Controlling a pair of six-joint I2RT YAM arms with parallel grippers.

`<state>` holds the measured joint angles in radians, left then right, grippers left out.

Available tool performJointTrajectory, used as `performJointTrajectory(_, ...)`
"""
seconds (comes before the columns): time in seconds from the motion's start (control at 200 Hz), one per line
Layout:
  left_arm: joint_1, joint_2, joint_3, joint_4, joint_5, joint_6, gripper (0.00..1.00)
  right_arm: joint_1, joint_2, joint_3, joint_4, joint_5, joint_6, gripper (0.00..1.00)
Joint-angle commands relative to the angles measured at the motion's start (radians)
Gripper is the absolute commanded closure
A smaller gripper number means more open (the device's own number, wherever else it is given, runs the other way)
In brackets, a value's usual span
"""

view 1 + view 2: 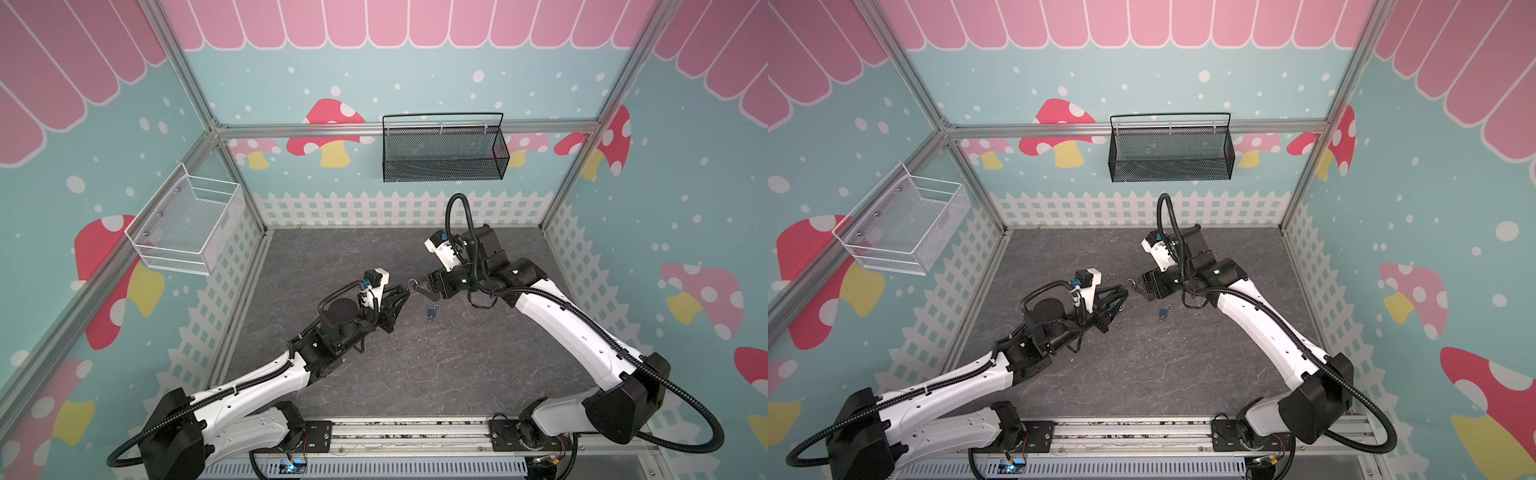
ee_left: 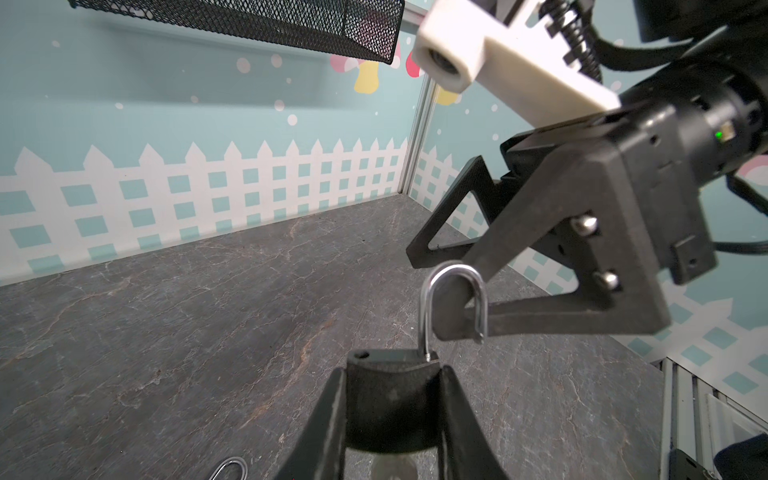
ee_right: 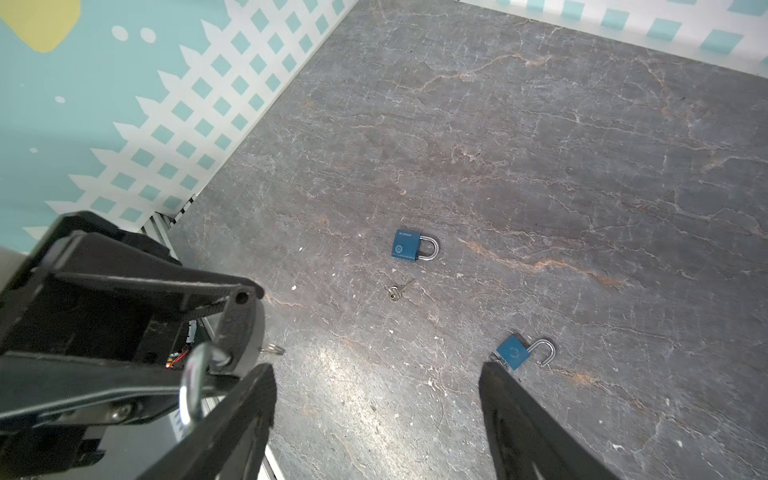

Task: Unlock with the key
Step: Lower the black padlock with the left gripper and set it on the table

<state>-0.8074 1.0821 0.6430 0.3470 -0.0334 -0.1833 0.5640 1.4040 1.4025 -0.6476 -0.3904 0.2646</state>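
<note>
My left gripper is shut on a dark padlock body, held above the floor. Its silver shackle stands up with one leg free of the body. My right gripper is open with nothing between its fingers. One of its fingers lies right beside the shackle, which sits outside the gap. In both top views the two grippers meet tip to tip at mid-floor. A small key lies on the floor. A pale blurred shape shows under the held padlock.
A shut blue padlock and a blue padlock with its shackle swung open lie on the grey floor. A metal ring shows beside the left gripper. A black mesh basket and a white basket hang on the walls.
</note>
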Motion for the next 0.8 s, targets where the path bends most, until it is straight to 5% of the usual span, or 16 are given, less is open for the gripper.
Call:
performJointTrajectory(0.0,0.002,0.011,0.040,0.040,-0.016,-0.016,1.00,-0.012,-0.033,-0.013,0.020,-0.021,-0.001,0.20)
performJointTrajectory(0.19,0.002,0.036,0.082,-0.031,-0.084,-0.062,1.00,-0.032,-0.054,-0.016,-0.016,0.108,0.023,0.19)
performJointTrajectory(0.445,0.002,0.155,0.275,-0.355,-0.226,-0.223,1.00,-0.047,-0.133,-0.025,-0.018,0.344,0.110,0.09)
performJointTrajectory(0.575,0.006,0.267,0.395,-0.520,-0.267,-0.292,1.00,-0.046,-0.142,-0.027,0.008,0.367,0.169,0.01)
performJointTrajectory(0.795,0.051,0.510,0.616,-0.738,-0.227,-0.396,1.00,-0.046,-0.163,-0.034,0.074,0.367,0.247,0.02)
